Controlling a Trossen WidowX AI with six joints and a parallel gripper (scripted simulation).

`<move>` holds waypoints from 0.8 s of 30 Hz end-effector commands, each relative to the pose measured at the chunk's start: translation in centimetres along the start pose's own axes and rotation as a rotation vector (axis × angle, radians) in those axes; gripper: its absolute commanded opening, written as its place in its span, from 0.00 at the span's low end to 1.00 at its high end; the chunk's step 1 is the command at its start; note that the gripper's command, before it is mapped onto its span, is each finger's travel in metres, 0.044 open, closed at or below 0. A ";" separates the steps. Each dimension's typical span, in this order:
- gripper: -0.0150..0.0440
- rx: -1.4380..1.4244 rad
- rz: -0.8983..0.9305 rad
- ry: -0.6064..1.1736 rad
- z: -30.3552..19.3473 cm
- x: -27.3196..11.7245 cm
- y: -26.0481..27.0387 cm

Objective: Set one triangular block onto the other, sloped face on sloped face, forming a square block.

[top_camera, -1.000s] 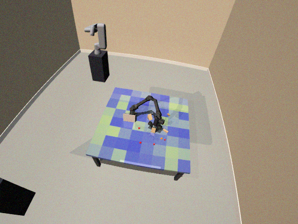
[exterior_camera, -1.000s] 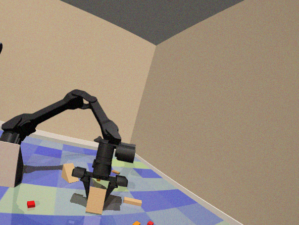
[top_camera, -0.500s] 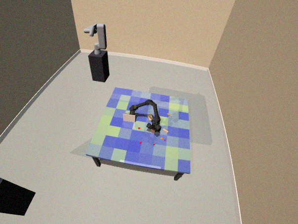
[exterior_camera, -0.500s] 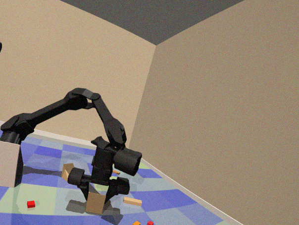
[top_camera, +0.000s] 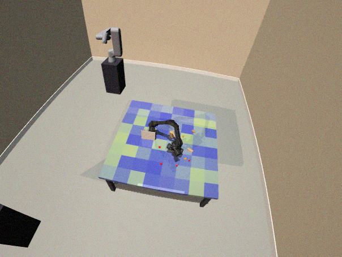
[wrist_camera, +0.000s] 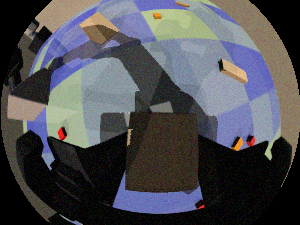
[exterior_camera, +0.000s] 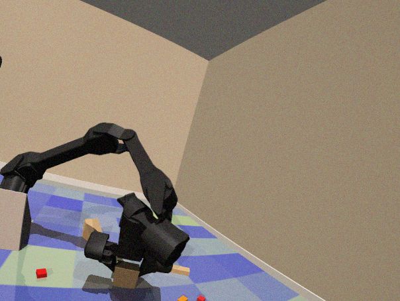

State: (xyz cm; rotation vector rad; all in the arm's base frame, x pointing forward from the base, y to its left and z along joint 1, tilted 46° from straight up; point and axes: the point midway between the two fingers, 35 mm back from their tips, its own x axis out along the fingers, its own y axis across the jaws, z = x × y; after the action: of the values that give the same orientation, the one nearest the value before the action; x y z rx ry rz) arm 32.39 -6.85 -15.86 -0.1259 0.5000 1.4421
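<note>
My gripper (top_camera: 176, 154) (exterior_camera: 127, 269) (wrist_camera: 162, 135) is shut on one wooden triangular block (exterior_camera: 126, 277) (wrist_camera: 162, 159). The held block hangs below the hand between the fingers, its brown face in shade in the wrist view. Its shadow on the table suggests that it is a little above the surface; the exact gap is hard to tell. The other triangular block (top_camera: 172, 135) (exterior_camera: 92, 228) (wrist_camera: 100, 29) rests on the table nearer the arm's base, apart from the held one, partly behind the hand in the exterior view.
A tan bar (top_camera: 189, 150) (exterior_camera: 182, 270) (wrist_camera: 233, 71) lies beside the hand. A red cube (top_camera: 159, 146) (exterior_camera: 41, 273) (wrist_camera: 62, 133) and several small red and orange pieces lie around. A pale upright panel (top_camera: 148, 135) (exterior_camera: 12, 220) (wrist_camera: 25, 108) stands by the arm's base.
</note>
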 end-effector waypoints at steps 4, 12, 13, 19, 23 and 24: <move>0.70 -0.009 0.001 0.009 0.4 -0.1 -0.2; 1.00 -0.009 0.001 0.009 0.4 -0.1 -0.2; 1.00 -0.009 0.001 0.009 0.4 -0.1 -0.2; 1.00 -0.009 0.001 0.009 0.4 -0.1 -0.2; 1.00 0.001 -0.004 0.011 0.8 -1.1 -0.3; 1.00 0.011 -0.009 0.012 1.2 -2.1 -0.4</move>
State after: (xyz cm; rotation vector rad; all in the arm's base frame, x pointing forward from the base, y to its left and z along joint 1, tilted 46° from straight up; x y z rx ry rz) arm 32.65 -7.02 -15.19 -0.1285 0.5048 1.4456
